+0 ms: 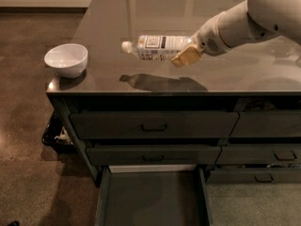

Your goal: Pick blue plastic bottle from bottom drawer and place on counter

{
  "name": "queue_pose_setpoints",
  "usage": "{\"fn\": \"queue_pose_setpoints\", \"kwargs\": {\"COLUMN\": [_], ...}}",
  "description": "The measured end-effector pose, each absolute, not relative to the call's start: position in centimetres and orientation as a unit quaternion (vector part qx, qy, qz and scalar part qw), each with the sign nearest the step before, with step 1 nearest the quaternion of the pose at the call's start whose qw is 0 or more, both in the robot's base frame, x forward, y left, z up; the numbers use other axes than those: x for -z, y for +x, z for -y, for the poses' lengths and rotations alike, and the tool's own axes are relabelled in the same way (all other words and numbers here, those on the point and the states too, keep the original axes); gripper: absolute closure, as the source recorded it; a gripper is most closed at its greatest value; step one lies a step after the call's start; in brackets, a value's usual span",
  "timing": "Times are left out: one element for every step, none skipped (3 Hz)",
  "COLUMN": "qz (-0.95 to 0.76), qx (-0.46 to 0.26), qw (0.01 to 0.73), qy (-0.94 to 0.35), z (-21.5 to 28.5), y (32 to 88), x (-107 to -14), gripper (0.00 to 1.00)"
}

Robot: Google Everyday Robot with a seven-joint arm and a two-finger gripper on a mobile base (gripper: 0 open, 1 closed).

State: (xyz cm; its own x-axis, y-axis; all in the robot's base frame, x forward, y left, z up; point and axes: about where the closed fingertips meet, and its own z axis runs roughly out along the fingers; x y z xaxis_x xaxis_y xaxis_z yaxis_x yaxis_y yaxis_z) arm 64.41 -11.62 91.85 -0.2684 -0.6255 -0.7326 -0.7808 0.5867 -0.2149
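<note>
I see the gripper (186,54) clamped on the blue plastic bottle (157,47), held horizontal above the counter (117,22). The bottom drawer (150,199) stands open.

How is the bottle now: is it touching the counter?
Apart. The camera view shows the gripper holding the bottle sideways over the middle of the counter. Bare counter surface shows between the bottle and its shadow.

The pincer (184,54) reaches in from the right and grips the base of the blue plastic bottle (157,47), holding it sideways, cap leftward, above the glossy table (235,74), with a white bowl (66,59) near the left edge and the bottom drawer (150,199) standing open below.
</note>
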Motion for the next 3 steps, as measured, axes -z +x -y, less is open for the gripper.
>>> {"fn": "queue_pose_setpoints", "kwargs": {"qz": [-0.812, -0.83, -0.841], "qx": [-0.107, -0.138, -0.163], "qw": [0.395, 0.373, 0.358], "qy": [-0.416, -0.392, -0.372], "z": [12.3, 12.4, 12.5], "y": [65.4, 66.2, 66.6], "x": [-90.2, -88.4, -87.1], "gripper": [1.0, 1.0, 1.0]}}
